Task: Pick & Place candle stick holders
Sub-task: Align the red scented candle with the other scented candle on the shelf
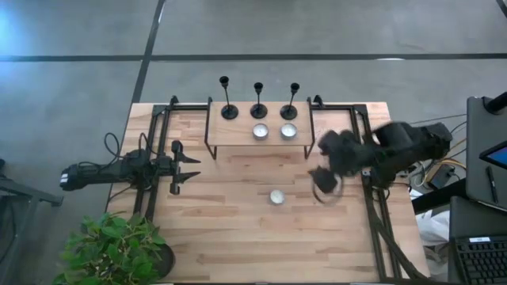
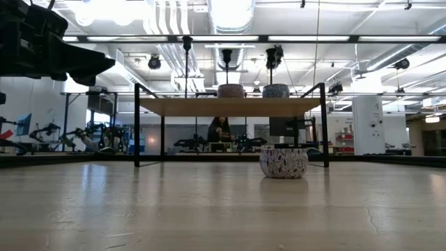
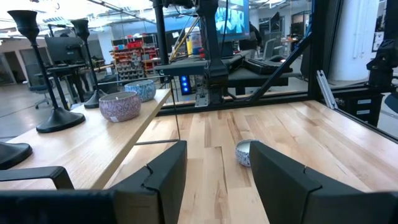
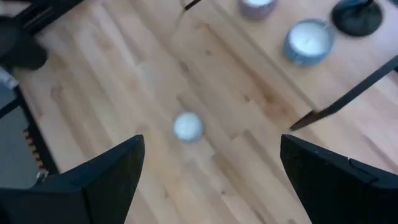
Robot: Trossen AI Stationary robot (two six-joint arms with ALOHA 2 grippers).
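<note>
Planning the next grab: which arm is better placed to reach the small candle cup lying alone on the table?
Probably the right. Its open claw hangs just beside the lone candle cup, while the left claw waits farther off at the table's left side.

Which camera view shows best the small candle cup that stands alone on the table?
The low view: the lone candle cup stands near, side on, its speckled wall clear. The high view shows only its round top; the left wrist view shows it partly hidden behind a finger; the right wrist view shows it blurred.
</note>
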